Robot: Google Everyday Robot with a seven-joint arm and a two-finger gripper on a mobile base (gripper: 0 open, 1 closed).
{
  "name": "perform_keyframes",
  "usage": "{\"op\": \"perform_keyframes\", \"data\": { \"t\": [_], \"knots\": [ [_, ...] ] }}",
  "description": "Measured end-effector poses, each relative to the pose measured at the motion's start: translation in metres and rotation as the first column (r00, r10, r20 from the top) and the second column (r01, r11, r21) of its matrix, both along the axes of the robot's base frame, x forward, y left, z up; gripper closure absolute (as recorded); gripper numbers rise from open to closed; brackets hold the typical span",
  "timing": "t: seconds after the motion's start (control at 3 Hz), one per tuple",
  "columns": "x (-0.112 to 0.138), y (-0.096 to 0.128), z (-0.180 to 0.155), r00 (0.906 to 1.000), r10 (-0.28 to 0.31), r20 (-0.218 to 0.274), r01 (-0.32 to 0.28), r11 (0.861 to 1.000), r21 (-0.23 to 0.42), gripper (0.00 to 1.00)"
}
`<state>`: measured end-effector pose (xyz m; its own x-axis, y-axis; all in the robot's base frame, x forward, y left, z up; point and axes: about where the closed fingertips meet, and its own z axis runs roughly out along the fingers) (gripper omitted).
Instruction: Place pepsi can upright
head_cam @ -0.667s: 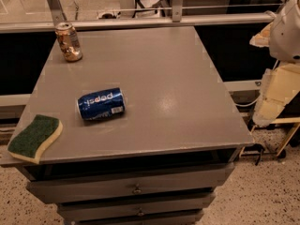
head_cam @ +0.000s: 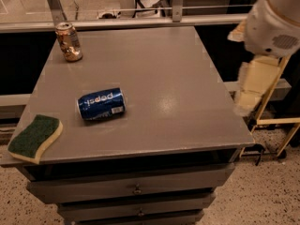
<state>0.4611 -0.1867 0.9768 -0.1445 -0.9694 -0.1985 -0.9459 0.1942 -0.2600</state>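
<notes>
Away at the right edge of the view, the robot's arm (head_cam: 275, 25) shows as a rounded white housing high up, and the cream-coloured gripper (head_cam: 251, 87) hangs below it, beside the right side of the grey cabinet top (head_cam: 187, 78) and off its surface. The gripper is open; it has hold of nothing visible and is well apart from every object.

Three things rest on the top: one pepsi can (head_cam: 101, 104), one gold-bronze can (head_cam: 69, 42) and one sponge (head_cam: 35, 138).

The pepsi can lies on its side in the front-left part of the surface, its length running roughly left to right. It is dark blue, its white "pepsi" lettering upside down toward the camera, with a white label patch beneath.

The gold-bronze can stands upright at the back-left corner. The green-topped sponge sits at the front-left corner, overhanging the edge.
</notes>
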Motion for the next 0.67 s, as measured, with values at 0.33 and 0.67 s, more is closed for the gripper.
{"op": "perform_keyframes", "data": {
  "t": [0.33,0.67],
  "knots": [
    [0.045,0.064,-0.003,0.9886,0.151,-0.001,-0.151,0.988,-0.019,0.0],
    [0.082,0.128,-0.01,0.9643,0.265,-0.011,-0.265,0.964,-0.024,0.0]
  ]
}}
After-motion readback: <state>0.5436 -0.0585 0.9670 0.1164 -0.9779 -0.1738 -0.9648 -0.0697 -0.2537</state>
